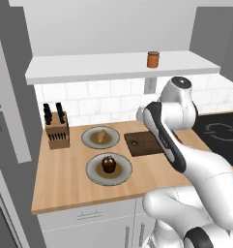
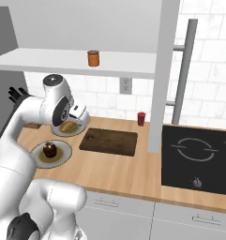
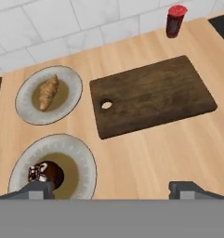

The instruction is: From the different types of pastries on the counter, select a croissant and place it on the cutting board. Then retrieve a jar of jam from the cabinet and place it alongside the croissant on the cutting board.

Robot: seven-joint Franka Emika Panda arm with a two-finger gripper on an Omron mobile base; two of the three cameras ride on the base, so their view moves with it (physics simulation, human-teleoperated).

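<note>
Two plated pastries wait on the desk [image 3: 146, 158]: the croissant [image 3: 48, 92] lies untouched left of the bare cutting board [image 3: 153, 95]. First step: the end effector [image 3: 115, 188], fingers spread and carrying nothing, must travel left and descend over it.

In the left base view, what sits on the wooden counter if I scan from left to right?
Knife block → plate holding the croissant → cutting board, partly behind the arm → black cooktop. The cupcake on its own plate sits nearer, below the croissant, so its place overlaps.
</note>
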